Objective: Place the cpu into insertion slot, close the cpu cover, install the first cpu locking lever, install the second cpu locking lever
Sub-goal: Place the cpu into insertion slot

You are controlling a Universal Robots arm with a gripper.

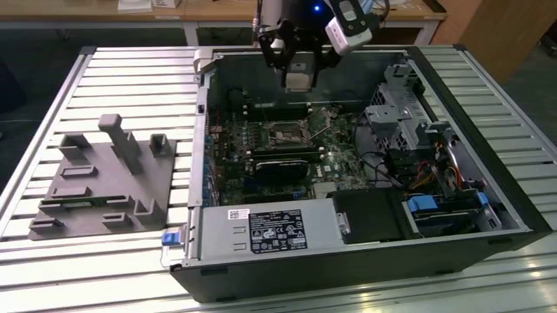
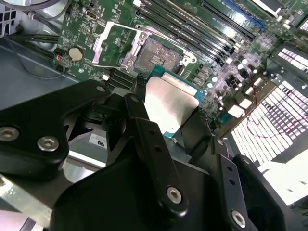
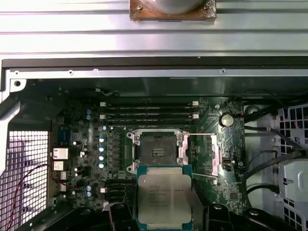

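My gripper [image 1: 298, 73] hangs over the open computer case, shut on the cpu [image 1: 298, 81], a flat square chip with a dull silver top. In both wrist views the cpu [image 3: 164, 195] [image 2: 168, 103] sits between the black fingers [image 2: 139, 103], held above the motherboard and short of the insertion slot [image 3: 157, 150] [image 2: 156, 53] [image 1: 286, 134]. The slot's dark centre is bare. The cpu cover [image 3: 214, 155] [image 2: 108, 43] is swung open beside the slot. A thin locking lever [image 3: 198, 134] stands out from the socket.
The case walls [image 1: 205, 117] ring the motherboard. Memory slots [image 3: 149, 111] lie beyond the socket, a black card [image 1: 283, 171] and power supply [image 1: 270, 229] nearer. A drive cage with cables [image 1: 418, 143] fills the exterior view's right. A grey fixture [image 1: 100, 176] sits on the slatted table.
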